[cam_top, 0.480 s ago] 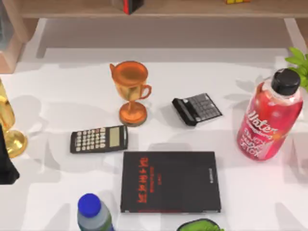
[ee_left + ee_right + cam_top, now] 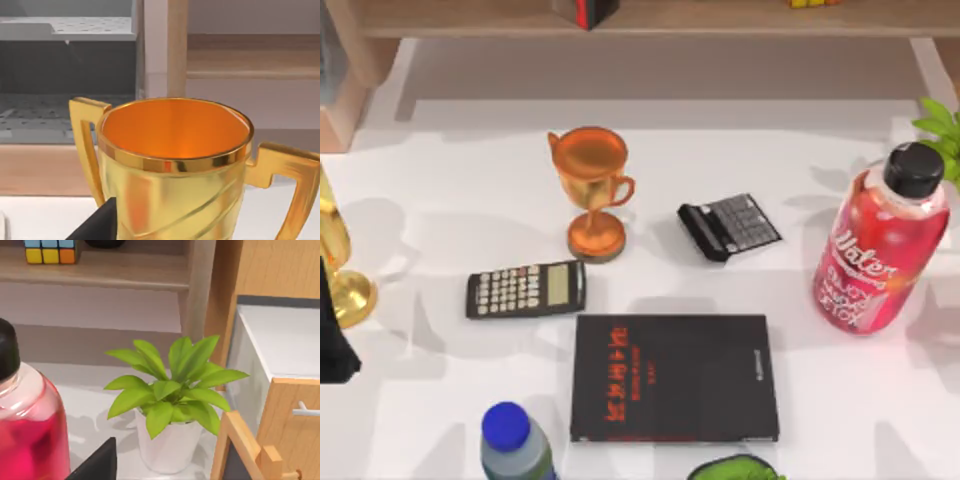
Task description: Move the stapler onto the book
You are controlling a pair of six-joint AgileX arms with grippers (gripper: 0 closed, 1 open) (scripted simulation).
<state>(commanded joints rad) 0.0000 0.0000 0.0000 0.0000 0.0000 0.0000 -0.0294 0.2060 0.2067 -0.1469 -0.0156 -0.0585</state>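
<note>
Top view: book (image 2: 674,378) lies flat near the table's (image 2: 450,210) front edge, about mid-width, nothing lying on it. Stapler not identifiable. Dark part of left arm (image 2: 334,345) at left edge. Finger state of both grippers: cannot tell.

From above, we look down at a slant on the white table (image 2: 450,200). Our left wrist view faces level, close on the shiny gold two-handled trophy (image 2: 175,165), at 9 o'clock in the top view. Our right wrist view faces the green potted plant (image 2: 170,390) at 3 o'clock.
</note>
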